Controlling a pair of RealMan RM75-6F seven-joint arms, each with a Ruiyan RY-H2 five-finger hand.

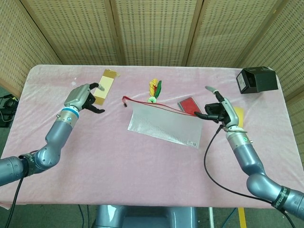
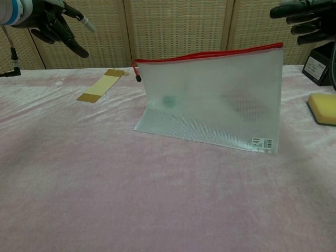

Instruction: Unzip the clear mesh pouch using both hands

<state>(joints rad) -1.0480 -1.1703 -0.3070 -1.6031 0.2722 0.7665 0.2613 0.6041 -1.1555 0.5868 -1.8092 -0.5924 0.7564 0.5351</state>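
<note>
Clear mesh pouch (image 2: 210, 105) — red-zippered, bottom edge on table

My left hand (image 1: 84, 98) hangs over the far left of the table with its fingers (image 2: 79, 21) spread and nothing in them, the grey forearm running back toward the near left edge. My right hand (image 1: 216, 109) is raised on the right side, fingers (image 2: 294, 10) extended leftward and apart, holding nothing, a black cable looping down beside its forearm.
</note>
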